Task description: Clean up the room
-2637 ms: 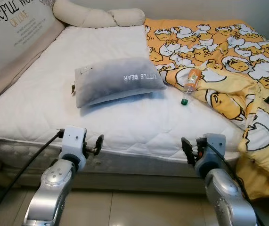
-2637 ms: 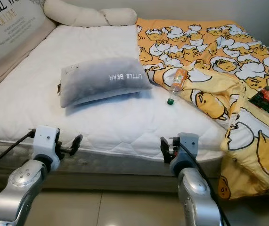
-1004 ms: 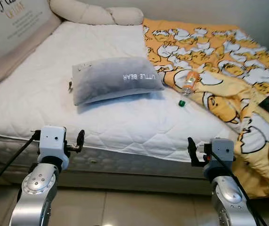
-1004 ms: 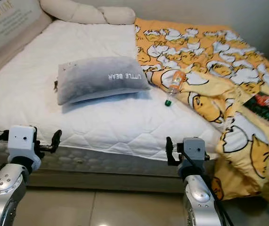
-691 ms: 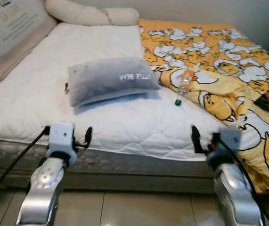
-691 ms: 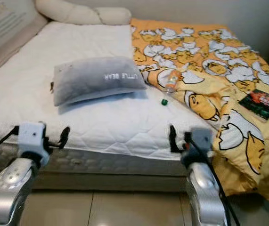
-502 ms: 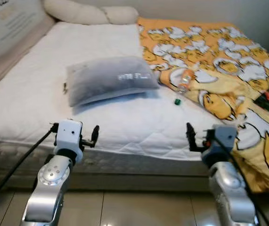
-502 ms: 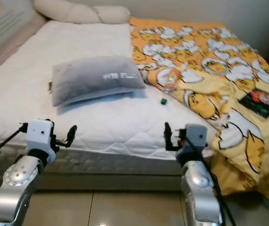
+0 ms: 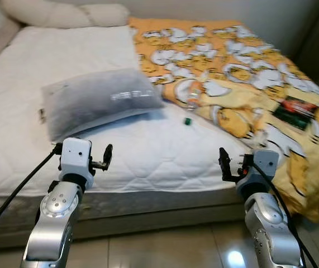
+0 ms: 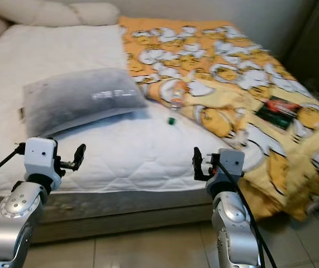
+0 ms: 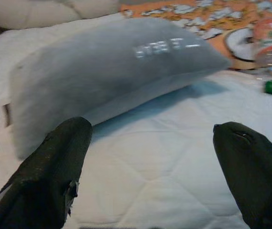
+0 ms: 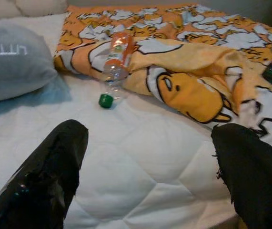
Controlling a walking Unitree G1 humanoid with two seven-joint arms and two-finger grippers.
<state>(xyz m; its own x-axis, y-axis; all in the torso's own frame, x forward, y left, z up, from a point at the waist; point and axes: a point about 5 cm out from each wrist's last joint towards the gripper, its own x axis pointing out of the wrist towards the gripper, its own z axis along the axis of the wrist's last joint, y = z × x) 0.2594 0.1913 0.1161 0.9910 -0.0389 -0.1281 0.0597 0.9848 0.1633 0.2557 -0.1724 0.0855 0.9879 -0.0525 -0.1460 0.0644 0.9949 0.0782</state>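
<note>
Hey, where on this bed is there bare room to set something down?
Bare mattress lies between the grey pillow, the bottle and the bed's near edge, and beyond the pillow. The yellow blanket, holding a dark packet, crowds the right.

Soft, even indoor light. Both head views are slightly motion-blurred, worst at the right edge. Glare spots the floor (image 9: pixel 229 258); the pillow (image 9: pixel 95 100) casts a faint shadow.

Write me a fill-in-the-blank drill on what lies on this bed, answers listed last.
1. The pillow with white lettering is ____ in colour.
2. The plastic bottle has a ____ cap.
3. The bottle's upper part rests against the ____ blanket printed with cartoon figures.
4. Both the left gripper and the right gripper have their fingers ____.

Answers: grey; green; yellow; open
</note>
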